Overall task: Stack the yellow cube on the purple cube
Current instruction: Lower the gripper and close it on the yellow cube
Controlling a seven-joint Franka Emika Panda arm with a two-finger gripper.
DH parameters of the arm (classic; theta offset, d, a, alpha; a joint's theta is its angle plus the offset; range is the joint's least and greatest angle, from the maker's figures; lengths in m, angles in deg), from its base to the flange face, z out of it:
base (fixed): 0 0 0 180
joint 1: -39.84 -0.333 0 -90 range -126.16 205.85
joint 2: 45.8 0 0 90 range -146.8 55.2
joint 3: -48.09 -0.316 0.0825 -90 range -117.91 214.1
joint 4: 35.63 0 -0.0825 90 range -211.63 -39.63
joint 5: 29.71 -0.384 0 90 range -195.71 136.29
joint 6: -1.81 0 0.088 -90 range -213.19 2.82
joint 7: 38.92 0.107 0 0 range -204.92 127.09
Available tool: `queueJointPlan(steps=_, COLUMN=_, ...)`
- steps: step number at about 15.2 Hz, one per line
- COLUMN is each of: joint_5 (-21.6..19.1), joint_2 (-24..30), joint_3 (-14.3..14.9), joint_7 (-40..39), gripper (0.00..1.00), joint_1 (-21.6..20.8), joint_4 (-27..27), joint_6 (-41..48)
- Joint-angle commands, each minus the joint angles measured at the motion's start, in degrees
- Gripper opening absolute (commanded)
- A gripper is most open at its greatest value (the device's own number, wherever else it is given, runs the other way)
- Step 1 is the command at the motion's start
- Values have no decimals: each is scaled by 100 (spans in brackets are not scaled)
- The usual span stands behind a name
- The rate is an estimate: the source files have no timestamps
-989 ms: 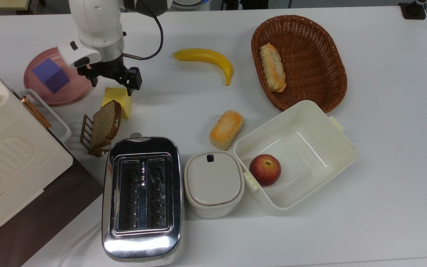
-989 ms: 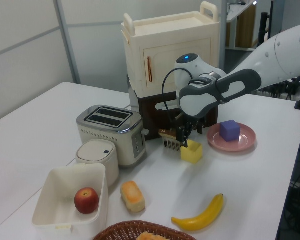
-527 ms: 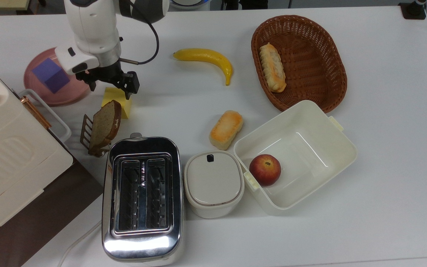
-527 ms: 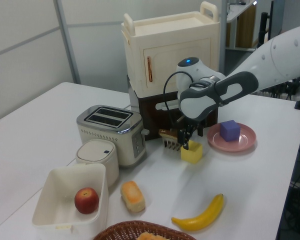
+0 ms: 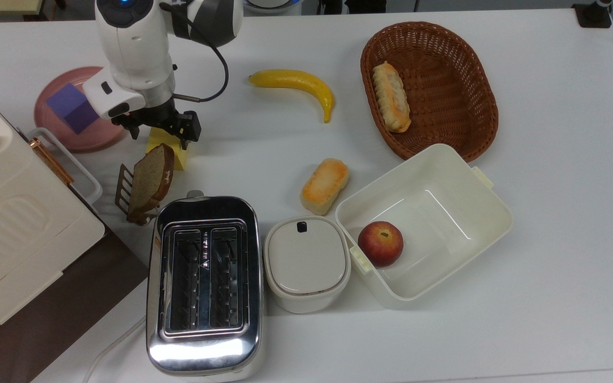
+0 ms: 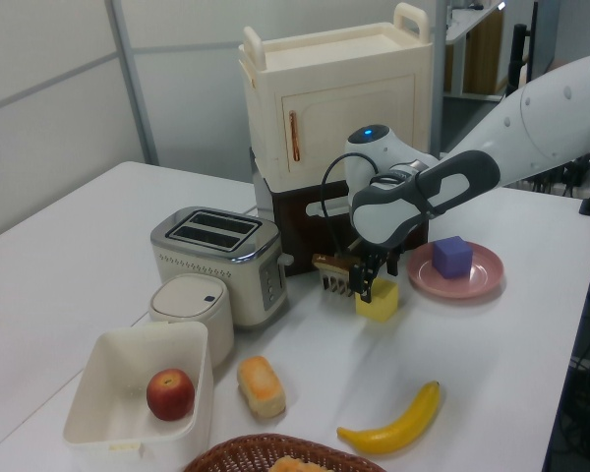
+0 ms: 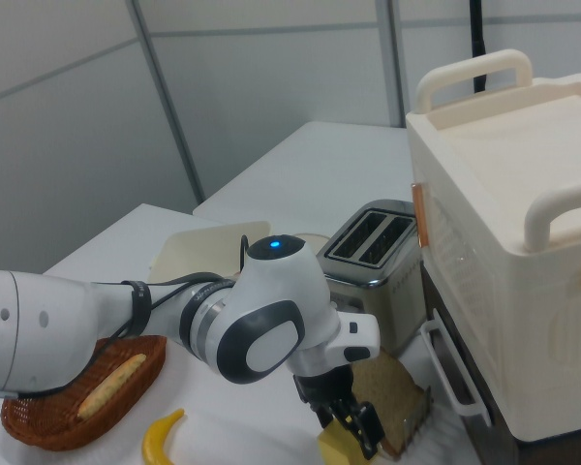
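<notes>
Left of the jaws (image 5: 160, 129) in the top view, the purple cube (image 5: 69, 107) sits on the pink plate (image 5: 93, 139), well apart from them. Directly below the jaws, which stand spread with one finger on each side, the yellow cube (image 5: 179, 156) rests on the white bench (image 5: 551, 159), just beside the bread slice (image 5: 151, 178) in its small rack. Farther to the top view's right lie the banana (image 5: 296, 85) and the wicker basket (image 5: 477, 90).
</notes>
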Motion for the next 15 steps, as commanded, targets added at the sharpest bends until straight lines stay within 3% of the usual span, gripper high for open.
queueJointPlan(steps=1, joint_5=-74, joint_2=-61, joint_3=18, joint_7=-228, gripper=48, joint_1=-20, joint_4=-43, joint_6=-200)
queueJointPlan(steps=2, joint_5=-74, joint_2=-61, joint_3=18, joint_7=-228, gripper=33, joint_1=-20, joint_4=-43, joint_6=-200)
queueJointPlan(steps=4, joint_5=-74, joint_2=-61, joint_3=18, joint_7=-228, gripper=29, joint_1=-29, joint_4=-43, joint_6=-200)
queueJointPlan(steps=8, joint_5=-74, joint_2=44, joint_3=1, joint_7=-211, gripper=29, joint_1=-38, joint_4=-43, joint_6=-156)
queueJointPlan(steps=15, joint_5=-74, joint_2=1204, joint_3=-254, joint_7=-149, gripper=29, joint_1=-90, joint_4=-43, joint_6=766)
